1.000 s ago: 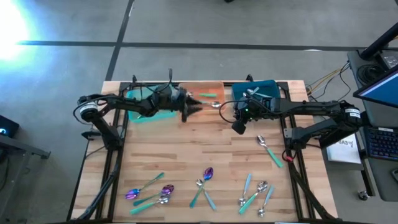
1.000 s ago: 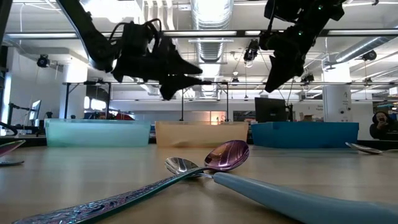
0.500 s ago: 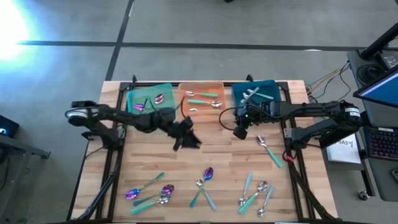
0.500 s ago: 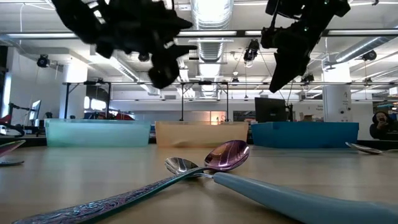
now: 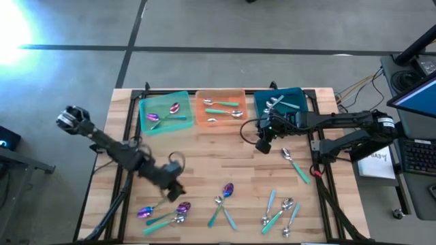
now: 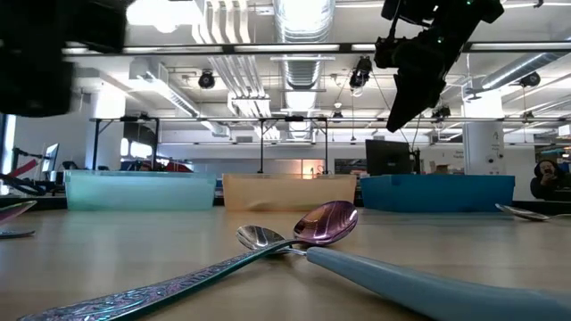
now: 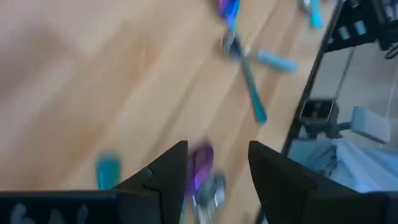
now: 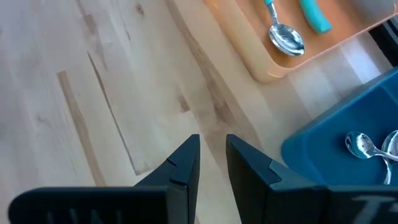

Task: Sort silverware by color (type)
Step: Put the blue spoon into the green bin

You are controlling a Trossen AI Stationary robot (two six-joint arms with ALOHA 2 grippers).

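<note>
Spoons lie flat on the wooden table near its near edge. A near-left cluster has a purple-headed spoon [image 5: 182,206] and another purple-headed one [image 5: 145,213]. A crossed pair [image 5: 225,196] lies mid-table and shows close up in the low view [image 6: 327,221]. More spoons [image 5: 279,209] lie near-right. My left gripper [image 5: 177,193] is open and hovers over the near-left cluster; the purple spoon head [image 7: 200,165] shows between its fingers, below them. My right gripper [image 5: 262,144] hovers narrowly open and empty [image 8: 213,140], in front of the orange and blue trays.
Three trays stand along the far edge: green [image 5: 178,124] with purple-headed spoons, orange [image 5: 219,122] with teal-handled silver-headed spoons, blue [image 5: 294,94] with silver spoons. A single teal-handled spoon [image 5: 294,163] lies at the right. Bare wood stretches between the trays and the near spoons.
My left gripper has swept from above the orange tray toward the near-left of the table, down to the near-left spoon cluster. My right gripper has stayed almost still in front of the trays. No spoon has moved.
</note>
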